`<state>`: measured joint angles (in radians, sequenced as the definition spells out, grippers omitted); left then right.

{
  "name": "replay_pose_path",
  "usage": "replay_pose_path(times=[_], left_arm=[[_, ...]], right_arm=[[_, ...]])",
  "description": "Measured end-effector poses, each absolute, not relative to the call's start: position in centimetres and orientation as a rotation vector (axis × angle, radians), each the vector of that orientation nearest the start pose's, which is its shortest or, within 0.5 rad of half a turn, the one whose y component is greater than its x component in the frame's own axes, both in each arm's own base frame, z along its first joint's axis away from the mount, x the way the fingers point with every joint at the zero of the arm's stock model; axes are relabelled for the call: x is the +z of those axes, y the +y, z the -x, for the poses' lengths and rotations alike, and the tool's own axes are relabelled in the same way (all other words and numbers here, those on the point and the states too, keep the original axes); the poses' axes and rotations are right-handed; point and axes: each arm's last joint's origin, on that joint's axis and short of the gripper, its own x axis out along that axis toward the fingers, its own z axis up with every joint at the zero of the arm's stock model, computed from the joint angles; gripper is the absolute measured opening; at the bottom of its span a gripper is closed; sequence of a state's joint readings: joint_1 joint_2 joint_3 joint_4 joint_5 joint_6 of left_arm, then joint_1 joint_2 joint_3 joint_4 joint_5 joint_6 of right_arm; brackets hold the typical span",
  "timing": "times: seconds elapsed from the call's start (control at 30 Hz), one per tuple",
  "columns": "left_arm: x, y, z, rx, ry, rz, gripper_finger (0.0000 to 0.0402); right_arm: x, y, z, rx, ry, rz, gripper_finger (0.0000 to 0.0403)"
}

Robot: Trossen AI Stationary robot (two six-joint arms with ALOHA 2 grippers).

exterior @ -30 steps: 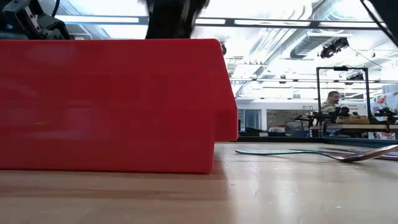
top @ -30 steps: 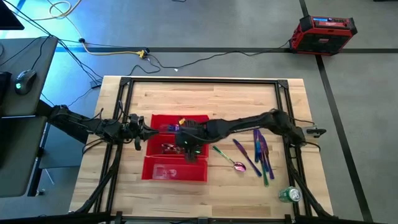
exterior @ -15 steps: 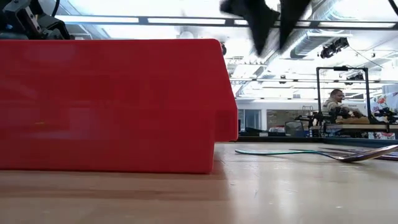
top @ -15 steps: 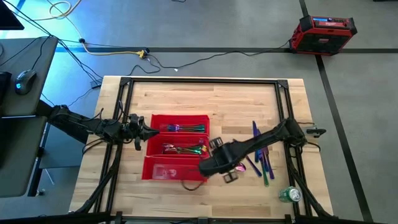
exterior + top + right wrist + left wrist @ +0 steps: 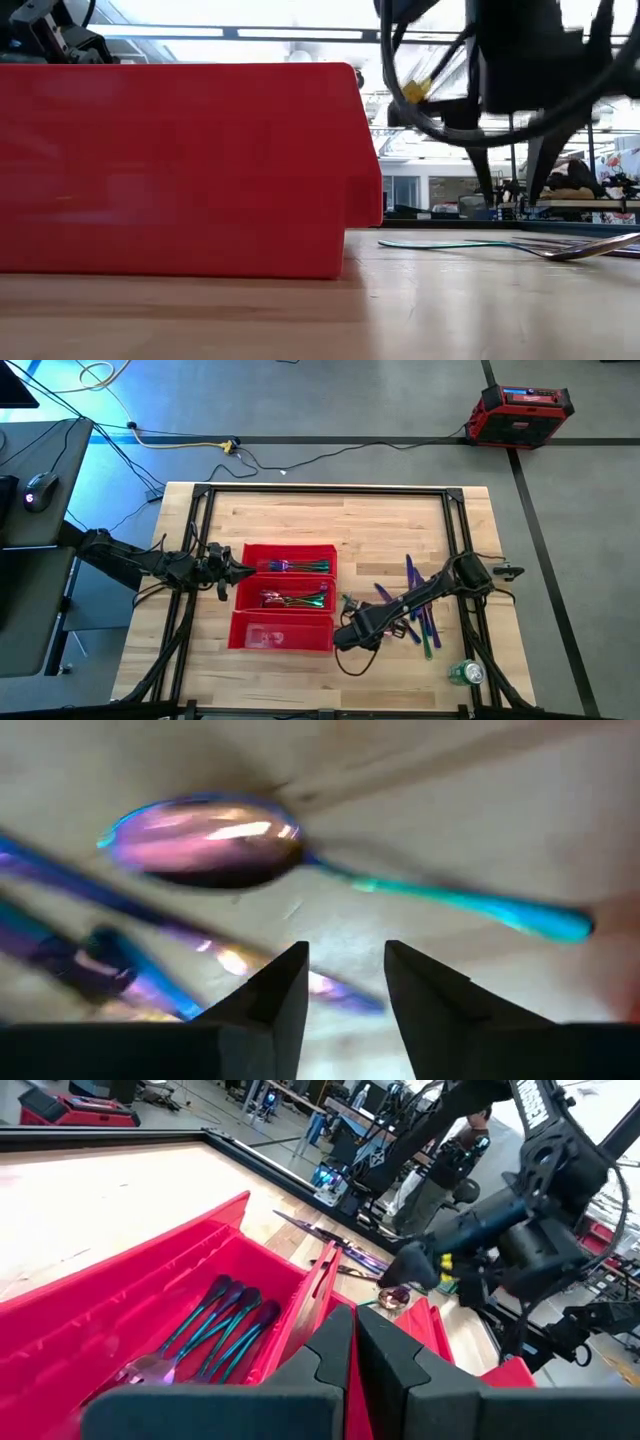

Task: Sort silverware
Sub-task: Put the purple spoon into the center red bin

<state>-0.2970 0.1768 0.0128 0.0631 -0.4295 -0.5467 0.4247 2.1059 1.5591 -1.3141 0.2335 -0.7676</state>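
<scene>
The red three-compartment tray (image 5: 246, 597) holds iridescent silverware in its far compartment (image 5: 300, 566) and middle compartment (image 5: 290, 600). A spoon with a purple bowl (image 5: 200, 838) and a green handle (image 5: 440, 243) lies flat on the table right of the tray. My right gripper (image 5: 345, 982) hangs open just above it, fingers pointing down (image 5: 512, 180), touching nothing. Several more pieces (image 5: 420, 605) lie loose farther right. My left gripper (image 5: 355, 1355) is shut and waits level at the tray's left wall (image 5: 226, 572).
A green can (image 5: 465, 673) stands near the table's near right corner. Black frame rails (image 5: 462, 530) run along the table's sides and far edge. The tray's near compartment (image 5: 265, 635) holds a clear item. In the low view the tray wall (image 5: 180, 170) blocks everything to the left.
My right arm has swung from above the tray's middle compartment toward the table's right and near edge, then come down over the spoon. The spoon and the loose pieces have stayed where they were.
</scene>
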Motion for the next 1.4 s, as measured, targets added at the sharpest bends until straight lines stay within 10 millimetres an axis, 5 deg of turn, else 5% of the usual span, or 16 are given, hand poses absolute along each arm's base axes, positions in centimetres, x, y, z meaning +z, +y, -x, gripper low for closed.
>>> replay_pose_path(times=[0.33,1.4], left_arm=[[15.9,-1.9,-10.4,0.156,0.059,0.508,0.0000],[15.9,-1.9,-10.4,0.157,0.060,0.503,0.0000]], right_arm=[[14.3,15.5,-32.7,0.951,1.604,1.431,0.0084],[14.0,15.0,-33.6,1.221,1.455,1.411,0.0067]])
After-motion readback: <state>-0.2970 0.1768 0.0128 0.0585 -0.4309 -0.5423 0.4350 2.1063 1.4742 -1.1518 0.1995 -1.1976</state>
